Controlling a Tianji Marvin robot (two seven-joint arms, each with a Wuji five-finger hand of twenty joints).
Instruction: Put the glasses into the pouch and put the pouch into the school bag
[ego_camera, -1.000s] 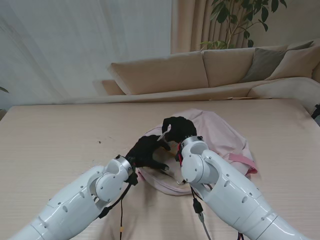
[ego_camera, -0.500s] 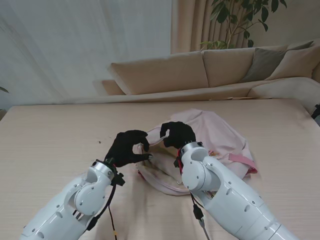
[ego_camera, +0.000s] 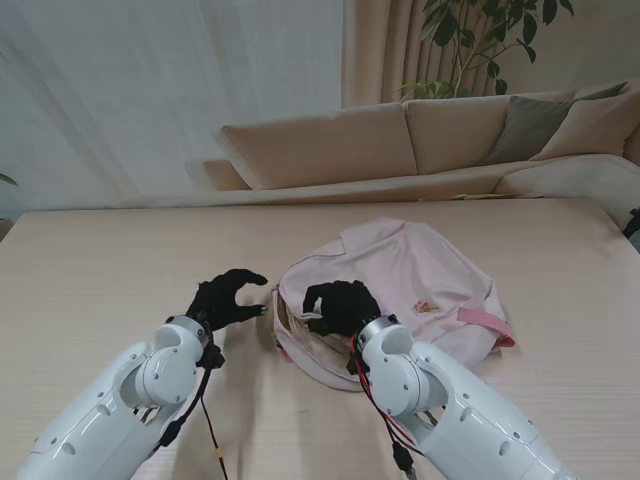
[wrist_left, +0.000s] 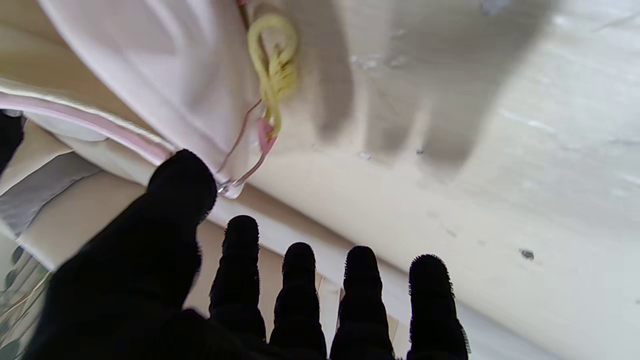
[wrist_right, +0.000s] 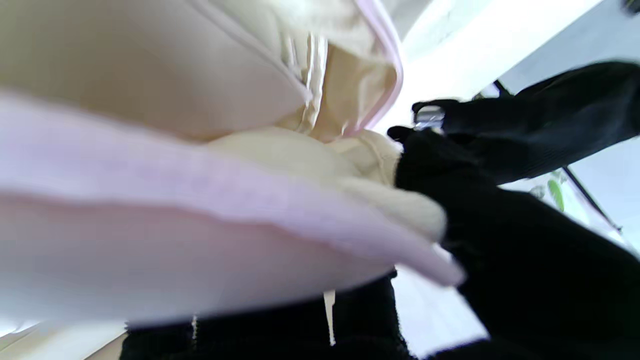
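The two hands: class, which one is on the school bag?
The right hand, resting at the pink school bag's opening. The left hand is off to the bag's left above the table, fingers apart, holding nothing.

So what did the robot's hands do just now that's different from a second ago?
The left hand let go of the pink school bag and pulled away to the left, fingers now apart over the table. The right hand came nearer to me and rests at the bag's opening; whether it grips is unclear. The bag stayed put.
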